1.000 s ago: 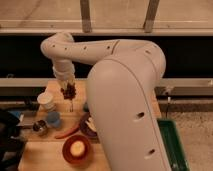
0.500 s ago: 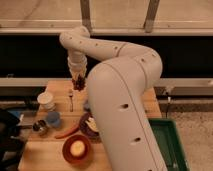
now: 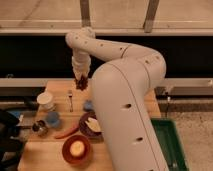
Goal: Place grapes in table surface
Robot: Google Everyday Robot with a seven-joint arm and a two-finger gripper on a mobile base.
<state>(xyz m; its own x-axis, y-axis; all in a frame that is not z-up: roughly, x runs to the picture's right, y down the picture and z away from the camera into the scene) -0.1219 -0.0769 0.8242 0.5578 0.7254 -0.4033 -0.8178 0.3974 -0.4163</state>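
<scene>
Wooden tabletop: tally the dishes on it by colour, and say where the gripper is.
White cup: 1
Light-blue cup: 1
Dark bowl: 1
Red-brown bowl: 1
Silver metal cup: 1
Total: 5
Gripper: above the tabletop's far edge, shut on dark reddish-purple grapes.

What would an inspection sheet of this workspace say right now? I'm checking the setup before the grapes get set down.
Surface: wooden table, partly hidden by the arm.
Job's things: grapes, dark bunch held above the table's far edge, not yet on the wood.
Clutter: white cup, fork, blue cup, small metal cup, red chili pepper, dark bowl with something pale inside, red bowl holding a pale round item.
Gripper: gripper pointing down over the far edge, shut on the grapes.
Cables: a dark one hanging behind the table's right side.
Surroundings: green tray right of the table; dark window wall behind.
</scene>
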